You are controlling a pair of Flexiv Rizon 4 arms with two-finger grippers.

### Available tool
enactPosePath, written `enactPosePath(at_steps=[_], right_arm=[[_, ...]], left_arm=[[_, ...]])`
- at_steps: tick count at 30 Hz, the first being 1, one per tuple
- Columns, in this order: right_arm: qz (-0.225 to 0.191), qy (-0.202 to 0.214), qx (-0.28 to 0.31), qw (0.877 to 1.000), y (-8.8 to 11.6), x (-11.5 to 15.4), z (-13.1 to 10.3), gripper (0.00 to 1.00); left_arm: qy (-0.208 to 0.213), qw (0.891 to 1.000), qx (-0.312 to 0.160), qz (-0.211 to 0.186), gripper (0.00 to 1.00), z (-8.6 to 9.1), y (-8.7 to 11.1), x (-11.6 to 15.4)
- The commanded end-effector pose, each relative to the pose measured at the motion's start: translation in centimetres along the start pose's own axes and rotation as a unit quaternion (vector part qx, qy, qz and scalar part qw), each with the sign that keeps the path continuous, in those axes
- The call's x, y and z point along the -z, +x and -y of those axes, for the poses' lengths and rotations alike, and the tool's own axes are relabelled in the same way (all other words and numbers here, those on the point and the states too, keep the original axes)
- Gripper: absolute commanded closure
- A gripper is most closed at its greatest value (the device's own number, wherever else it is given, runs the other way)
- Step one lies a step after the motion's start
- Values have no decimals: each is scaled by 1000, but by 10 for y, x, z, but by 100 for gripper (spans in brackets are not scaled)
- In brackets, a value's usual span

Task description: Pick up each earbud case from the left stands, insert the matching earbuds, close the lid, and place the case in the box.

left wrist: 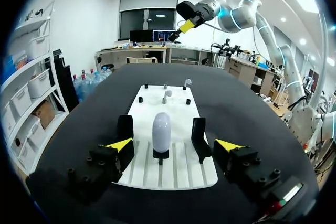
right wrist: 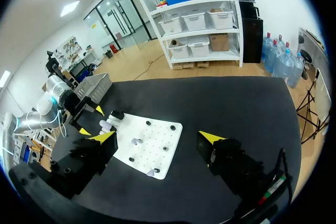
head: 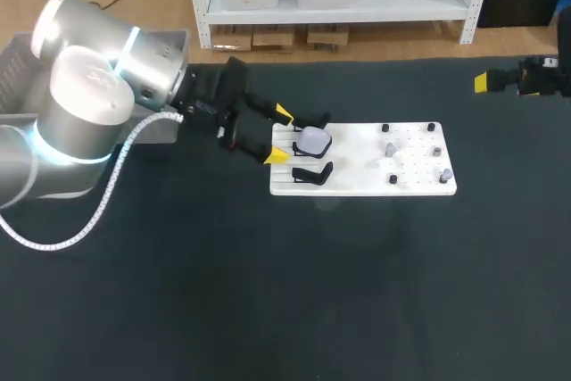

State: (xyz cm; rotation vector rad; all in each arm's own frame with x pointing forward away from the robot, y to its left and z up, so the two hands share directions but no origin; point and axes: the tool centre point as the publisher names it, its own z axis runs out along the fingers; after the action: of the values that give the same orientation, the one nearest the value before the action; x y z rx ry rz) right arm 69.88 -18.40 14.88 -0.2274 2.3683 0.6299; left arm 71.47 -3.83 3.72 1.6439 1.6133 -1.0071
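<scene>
- Far left: a grey plastic box [right wrist: 95,83] sits at the edge of the black surface [head: 268,292], mostly hidden behind the left arm's big silver joints in the head view.
- The left gripper [head: 278,136] comes in low toward the near end of the white rectangular board [head: 357,186]. Its fingers are spread wide and holding nothing.
- The white pill-shaped earbud case [left wrist: 161,132] is just ahead of those yellow tips, lined up with the gap between them and touching neither one. It stands upright on a small black mount at the board's left end, lid shut as far as I can tell.
- There's a black stand on each side of the case, one [left wrist: 125,128] by one finger and the other [left wrist: 198,139] by the other finger.
- Further right on the board, a couple of small whitish earbuds [head: 390,150] perch among a scatter of short black pegs.
- Far right: the right gripper [right wrist: 157,137] hangs over the back right part of the surface, well apart from the board, fingers splayed wide with nothing between them.
</scene>
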Motion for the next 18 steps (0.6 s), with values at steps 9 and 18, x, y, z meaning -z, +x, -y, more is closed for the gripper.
enactPosePath(at_steps=[9, 18], right_arm=[[0, 1, 0, 1000, 0, 0, 0, 0], [0, 1, 0, 1000, 0, 0, 0, 0]], left_arm=[[-7, 1000, -2, 8, 0, -8, 4, -16], [-15, 1000, 1, 9, 18, -21, 7, -20]])
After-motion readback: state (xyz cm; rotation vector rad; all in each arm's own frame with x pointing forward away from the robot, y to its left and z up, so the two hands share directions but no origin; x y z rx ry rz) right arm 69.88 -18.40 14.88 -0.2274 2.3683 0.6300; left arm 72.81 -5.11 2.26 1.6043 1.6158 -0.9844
